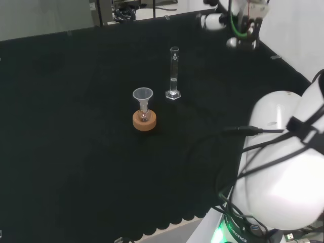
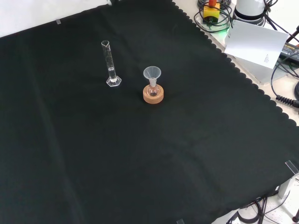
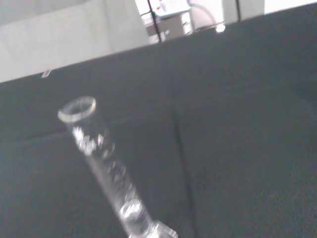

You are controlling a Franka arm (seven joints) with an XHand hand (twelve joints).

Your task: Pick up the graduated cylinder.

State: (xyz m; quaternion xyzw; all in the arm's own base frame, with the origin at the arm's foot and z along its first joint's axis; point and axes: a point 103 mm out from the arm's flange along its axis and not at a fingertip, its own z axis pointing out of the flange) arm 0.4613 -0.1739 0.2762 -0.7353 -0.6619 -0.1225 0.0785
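Head view: we saw graduated cylinder [image 1: 174, 74] upright on tabletop [image 1: 76, 152], long axis vertical, funnelled flask on cork ring [image 1: 144, 120] at its 8 o'clock. Hand [image 1: 238, 23] lay at cylinder's 1 o'clock, well apart; we couldn't tell its finger state.

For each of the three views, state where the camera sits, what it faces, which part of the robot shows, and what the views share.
Head view: behind and above the arm's base, looking over the white arm links at the black cloth.
Front view: opposite side, looking down on the cloth; the arm's base shows at the top edge.
Wrist view: at the wrist, looking closely at the graduated cylinder.
Shared: head and front views both show the upright cylinder beside a funnel on a cork ring.
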